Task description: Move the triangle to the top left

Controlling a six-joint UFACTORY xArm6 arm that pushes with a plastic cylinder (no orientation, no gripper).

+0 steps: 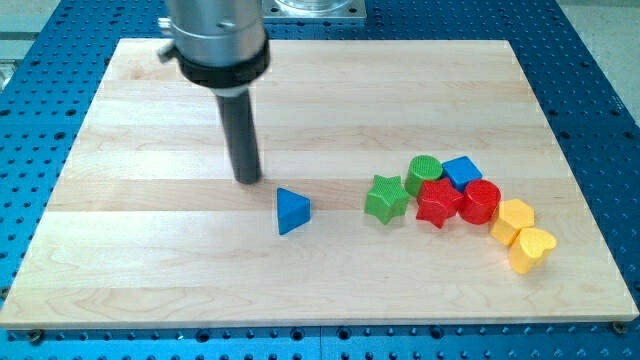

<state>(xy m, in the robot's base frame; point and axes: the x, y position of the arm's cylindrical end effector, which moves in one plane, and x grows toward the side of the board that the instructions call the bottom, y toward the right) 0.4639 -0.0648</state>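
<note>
In the camera view, my tip (247, 180) rests on the wooden board (150, 250), just up and to the view's left of the blue triangle (292, 211), close to it but with a narrow strip of board showing between them, so no contact. The rod carries no jaws or fingers, so there is no open or closed condition to report; it is a plain dark cylinder under a metal collar. The blue triangle lies a little left of the board's centre and slightly toward the view's bottom, well apart from the top left corner. To the view's right sits a cluster of blocks. The green star (386, 198) stands at its left edge, next to the red star (437, 202). The green cylinder (424, 169) sits behind them, beside the blue cube (461, 171). The red cylinder (481, 201) touches the red star's right side. The yellow block (516, 216) and the yellow heart (531, 249) lie at the cluster's lower right, touching each other.
</note>
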